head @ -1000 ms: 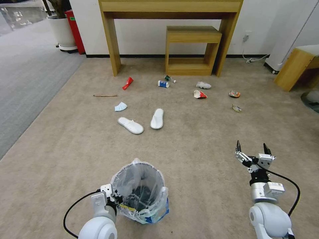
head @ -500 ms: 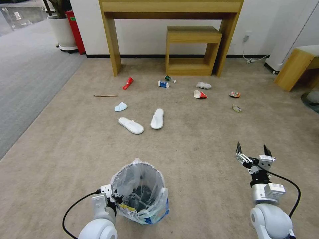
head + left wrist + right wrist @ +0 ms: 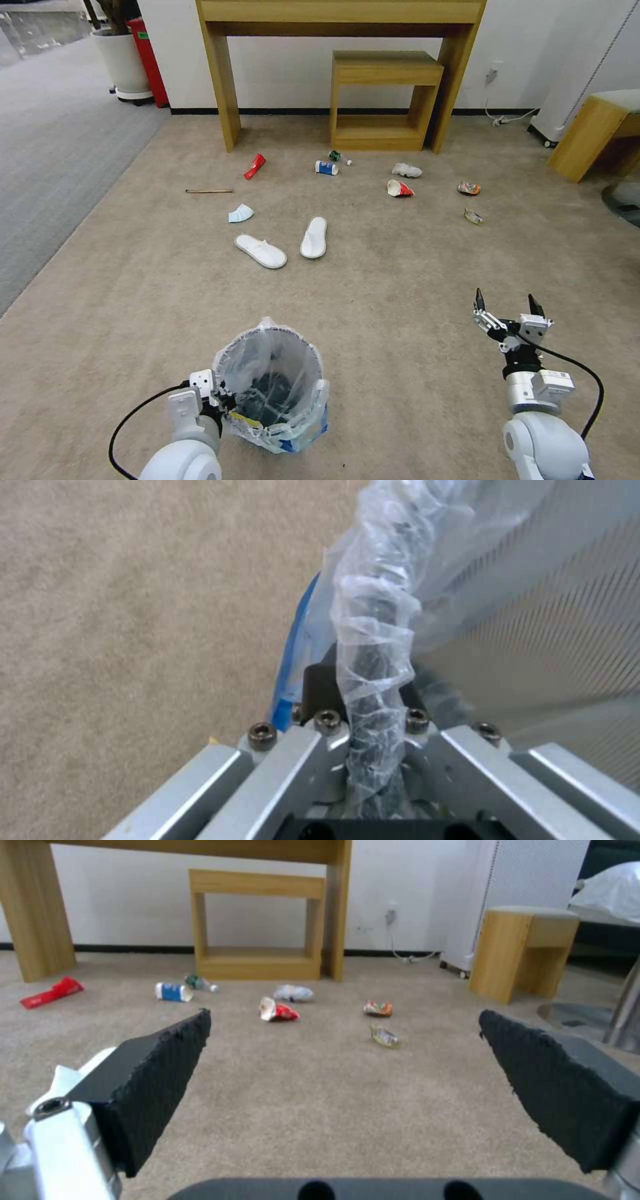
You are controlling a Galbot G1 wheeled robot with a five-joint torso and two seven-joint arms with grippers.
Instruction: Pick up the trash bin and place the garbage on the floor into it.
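Left gripper (image 3: 223,402) pinching bagged rim of trash bin (image 3: 270,383), near edge of beige carpet (image 3: 387,280) | right gripper (image 3: 508,312) spread wide, empty, above carpet | slippers (image 3: 260,251), mask (image 3: 240,213), cups mid-carpet, before wooden desk (image 3: 343,40).

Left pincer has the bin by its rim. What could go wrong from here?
1. The left pincer clamps the trash bin through its loose plastic bag; the bag may slip or tear.
2. Held at one side, the bin could tilt.
3. The open right pincer may struggle with the flat face mask.
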